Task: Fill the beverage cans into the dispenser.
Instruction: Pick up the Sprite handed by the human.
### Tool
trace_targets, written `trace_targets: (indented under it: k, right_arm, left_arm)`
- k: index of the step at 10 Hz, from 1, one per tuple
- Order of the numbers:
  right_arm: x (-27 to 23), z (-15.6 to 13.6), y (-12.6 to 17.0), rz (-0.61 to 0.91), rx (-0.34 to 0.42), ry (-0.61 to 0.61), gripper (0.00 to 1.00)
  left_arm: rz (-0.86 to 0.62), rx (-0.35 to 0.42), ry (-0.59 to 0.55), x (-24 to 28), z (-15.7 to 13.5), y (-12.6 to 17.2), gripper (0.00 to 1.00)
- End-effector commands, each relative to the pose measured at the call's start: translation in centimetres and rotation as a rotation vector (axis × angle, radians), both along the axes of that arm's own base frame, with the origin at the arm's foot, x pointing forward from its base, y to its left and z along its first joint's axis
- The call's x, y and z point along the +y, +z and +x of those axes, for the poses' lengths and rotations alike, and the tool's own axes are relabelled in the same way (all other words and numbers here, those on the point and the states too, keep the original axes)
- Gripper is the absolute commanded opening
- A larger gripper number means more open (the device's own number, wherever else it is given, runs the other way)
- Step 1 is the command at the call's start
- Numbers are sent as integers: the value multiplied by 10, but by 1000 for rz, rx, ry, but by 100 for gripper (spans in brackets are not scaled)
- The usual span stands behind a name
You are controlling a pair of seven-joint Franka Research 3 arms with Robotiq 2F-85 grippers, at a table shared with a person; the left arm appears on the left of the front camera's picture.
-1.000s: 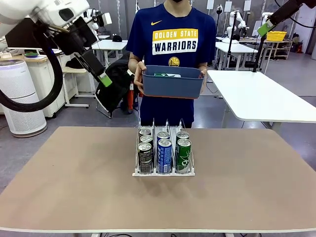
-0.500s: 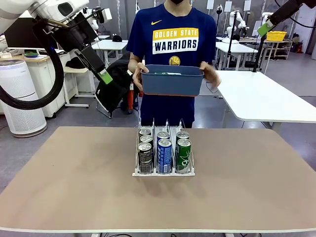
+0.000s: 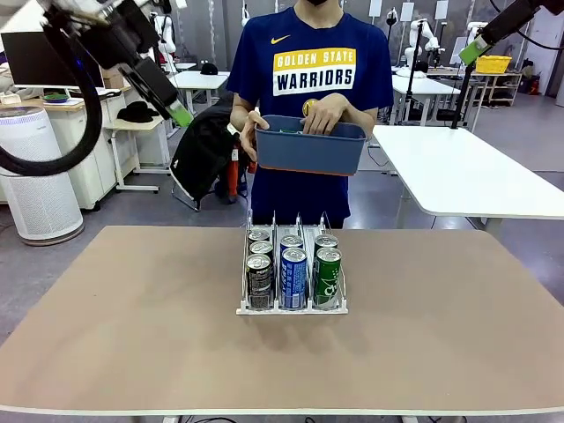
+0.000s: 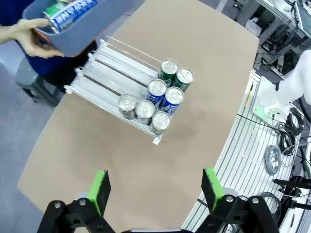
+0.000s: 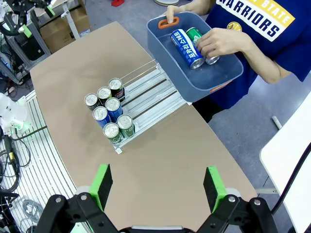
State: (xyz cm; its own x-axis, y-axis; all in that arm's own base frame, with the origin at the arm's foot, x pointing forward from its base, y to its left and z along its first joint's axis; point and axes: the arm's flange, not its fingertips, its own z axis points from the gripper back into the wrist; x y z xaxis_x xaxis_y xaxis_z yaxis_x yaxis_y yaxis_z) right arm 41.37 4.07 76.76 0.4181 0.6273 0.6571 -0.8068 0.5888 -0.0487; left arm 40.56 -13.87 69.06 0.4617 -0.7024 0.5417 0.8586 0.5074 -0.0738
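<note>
A small clear-and-white plastic three-lane dispenser [image 3: 275,222] is set on the middle of the brown flat-topped bench [image 3: 132,335]. Seven slim aluminium beverage cans [image 3: 293,278] are stood upright in it, packed at its near end: three in the left lane, two in the middle and two in the right. Behind it, past the bench's far edge, a dark blue rectangular plastic tub [image 3: 308,154] is held up by a person. Further cans [image 5: 187,41] are laid in it, with one hand [image 3: 324,115] on them.

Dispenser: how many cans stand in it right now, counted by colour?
Black cans: 3
Blue cans: 2
Green cans: 2
Total in the dispenser: 7
</note>
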Motion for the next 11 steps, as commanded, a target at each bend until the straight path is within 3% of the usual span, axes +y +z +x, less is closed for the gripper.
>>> trace_targets:
  k: [1,6,11]
  right_arm:
    - [0,-1,-1,-4,7,-6,100]
    - [0,-1,-1,-4,7,-6,100]
    - [0,-1,-1,-4,7,-6,100]
  left_arm:
    - [42,-33,54,2,-4,21,100]
    - [30,-104,71,11,-13,62,100]
    - [29,-130,69,14,-16,66,100]
